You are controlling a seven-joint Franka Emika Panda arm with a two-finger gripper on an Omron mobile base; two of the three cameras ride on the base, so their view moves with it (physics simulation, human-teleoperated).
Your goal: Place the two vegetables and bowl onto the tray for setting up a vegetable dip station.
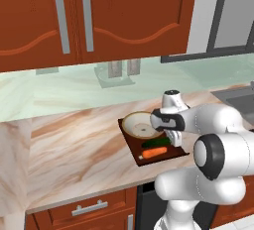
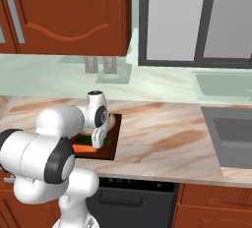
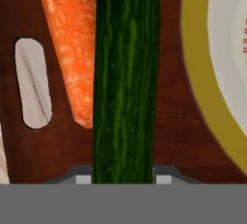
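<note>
The dark brown tray (image 1: 130, 140) lies on the marble counter near its front edge. On it sit the tan-rimmed bowl (image 1: 138, 125), the dark green cucumber (image 1: 155, 143) and the orange carrot (image 1: 155, 152). In the hand view the cucumber (image 3: 125, 73) runs straight up the middle, with the carrot (image 3: 72, 39) on its left and the bowl (image 3: 202, 83) on its right, over the tray (image 3: 169, 121) and its slot handle (image 3: 33, 83). My gripper (image 3: 123, 179) is low over the tray, and its fingertips (image 3: 83, 179) hug both sides of the cucumber. From the right base, the gripper (image 2: 98, 141) partly hides the cucumber (image 2: 84, 140) and carrot (image 2: 84, 148).
A steel sink (image 2: 231, 133) is set into the counter to the right. Red-brown wall cabinets (image 1: 74, 16) hang above, and an outlet plate (image 1: 119, 70) sits on the pale backsplash. The counter's front edge (image 1: 99, 194) runs just before the tray.
</note>
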